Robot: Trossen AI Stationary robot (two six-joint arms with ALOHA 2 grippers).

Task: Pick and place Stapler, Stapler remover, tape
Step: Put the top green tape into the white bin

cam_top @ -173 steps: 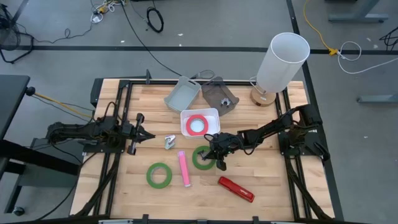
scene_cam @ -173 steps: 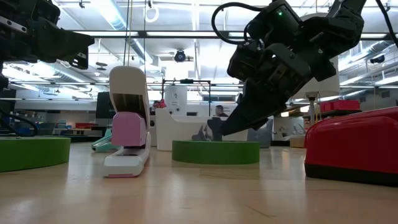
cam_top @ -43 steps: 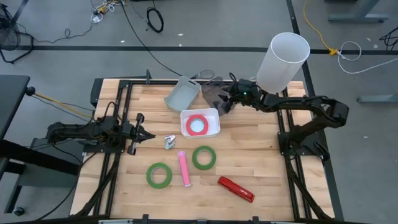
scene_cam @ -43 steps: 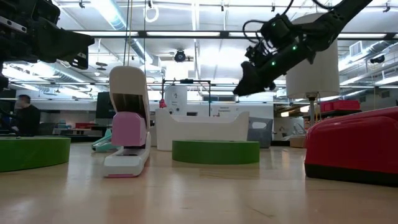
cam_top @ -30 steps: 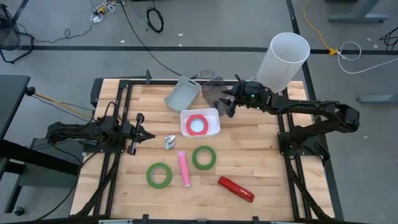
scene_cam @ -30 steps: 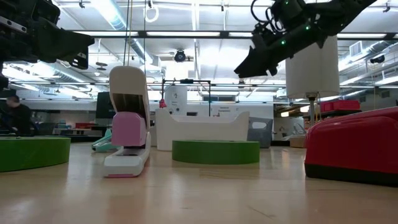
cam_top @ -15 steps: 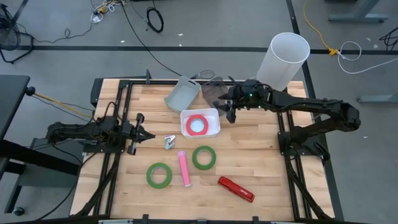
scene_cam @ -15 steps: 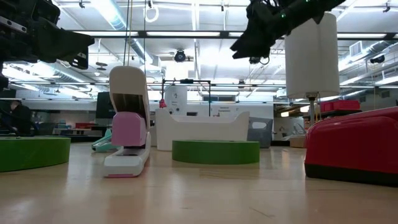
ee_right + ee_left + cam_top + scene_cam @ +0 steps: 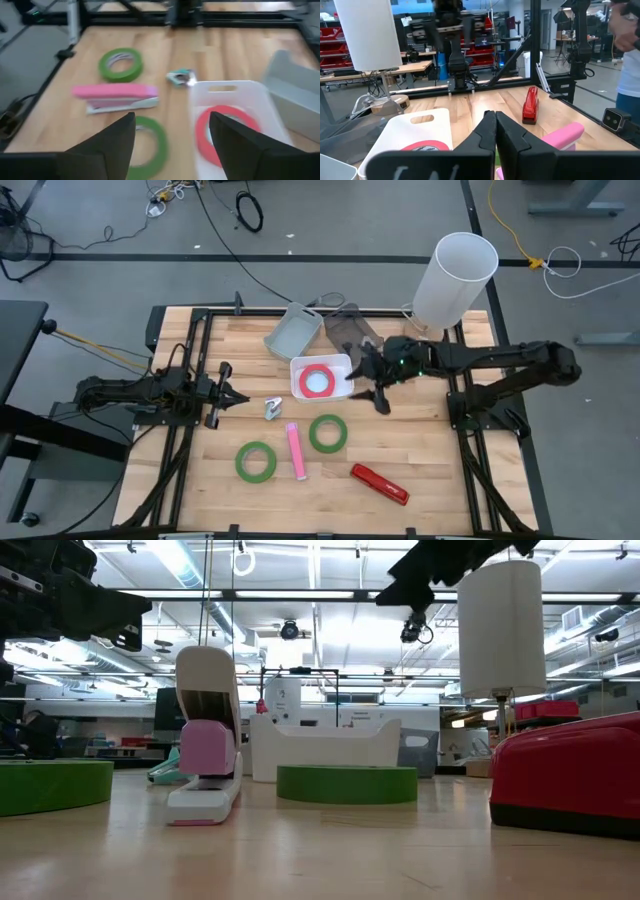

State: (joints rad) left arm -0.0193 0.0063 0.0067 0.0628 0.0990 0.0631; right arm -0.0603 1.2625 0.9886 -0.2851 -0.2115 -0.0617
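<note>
Two green tapes (image 9: pixel 327 433) (image 9: pixel 256 462) look light and stiff, best pinched across the rim; right gripper (image 9: pixel 371 384) is spread wide, left gripper (image 9: pixel 222 394) pressed together.

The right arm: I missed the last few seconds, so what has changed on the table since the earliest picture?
The right gripper left the green tape on the wood, swung to the grey bins at the far side, and has come back beside the white bin, jaws open and empty. The red tape stays in that bin; the other green tape, pink stapler, red stapler and shut left gripper have not moved.
</note>
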